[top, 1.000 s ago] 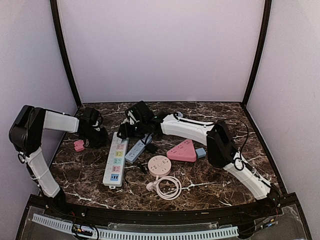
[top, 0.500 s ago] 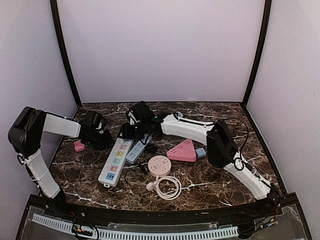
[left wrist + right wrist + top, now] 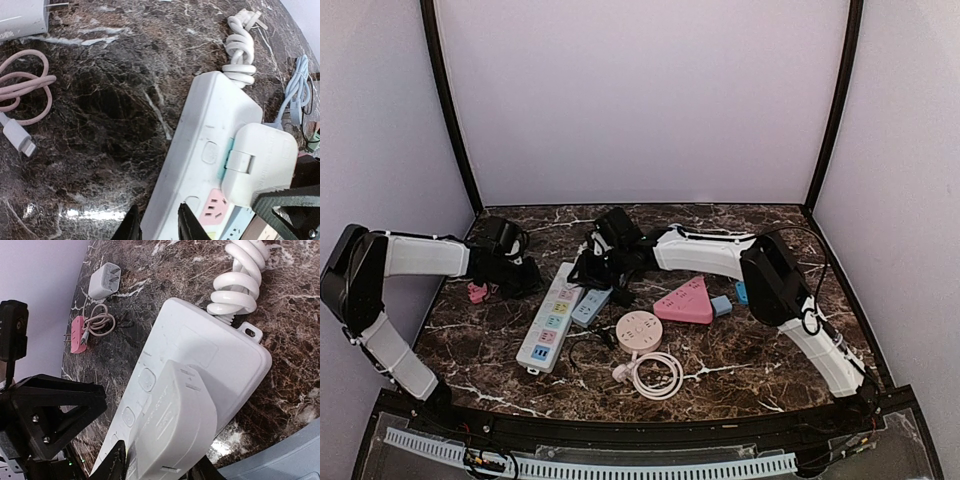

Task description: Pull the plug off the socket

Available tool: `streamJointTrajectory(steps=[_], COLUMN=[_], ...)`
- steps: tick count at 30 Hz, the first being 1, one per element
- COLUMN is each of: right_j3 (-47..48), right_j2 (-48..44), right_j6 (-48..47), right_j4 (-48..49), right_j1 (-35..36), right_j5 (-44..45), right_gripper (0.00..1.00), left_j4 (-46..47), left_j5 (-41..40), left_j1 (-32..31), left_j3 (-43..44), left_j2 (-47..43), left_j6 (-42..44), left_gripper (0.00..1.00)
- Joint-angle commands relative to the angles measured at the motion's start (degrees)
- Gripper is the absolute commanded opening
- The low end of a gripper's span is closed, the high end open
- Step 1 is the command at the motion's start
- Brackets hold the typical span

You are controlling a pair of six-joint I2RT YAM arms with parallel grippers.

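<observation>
A long white power strip (image 3: 552, 318) with pastel sockets lies slanted at the left middle of the table. A white plug (image 3: 175, 425) sits in its far end, also seen as a rounded block (image 3: 262, 165) in the left wrist view. My right gripper (image 3: 157, 467) is shut on this plug, a finger against each side. My left gripper (image 3: 157, 217) stands a narrow gap open astride the strip's left edge (image 3: 200, 170), one finger over the strip, the other over the table. From above the right gripper (image 3: 592, 270) hides the plug.
A small blue strip (image 3: 590, 305), a pink triangular socket (image 3: 685, 300), a round pink socket (image 3: 638, 330) and a coiled white cable (image 3: 655, 375) lie to the right. A pink plug with cable (image 3: 477, 292) and a white charger (image 3: 104, 282) lie left. The strip's coiled cord (image 3: 237, 285) sits beyond its end.
The power strip's far end has swung to the right, so it now lies slanted. The right jaws have narrowed onto the plug. The left arm has shifted with the strip.
</observation>
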Motion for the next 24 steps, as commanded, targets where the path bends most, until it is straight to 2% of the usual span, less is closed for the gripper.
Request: streamJointTrajectory(steps=[1, 8, 15, 24], right_j3=[-1.6, -0.4, -1.6, -5.2], right_j2=[-2.1, 0.1, 1.1, 1.5], right_j6=[2.9, 5.7, 9.1, 14.6], right_j4=[3.7, 6.3, 9.7, 17.2], right_j1=[-1.6, -2.4, -2.8, -3.2], right_j5=[-2.2, -6.4, -10.0, -14.3], right_gripper=[0.38, 0.37, 0.3, 0.21], left_j4=[-3.3, 0.4, 5.2, 5.0], left_j5=[3.0, 10.6, 14.7, 13.2], left_j1=[-0.3, -0.3, -0.4, -0.4], left_j3=[2.1, 2.6, 1.6, 0.2], left_j2=[-2.9, -0.2, 2.9, 4.7], left_j6=[1.8, 1.4, 0.3, 0.0], left_gripper=[0.25, 0.24, 0.22, 0.18])
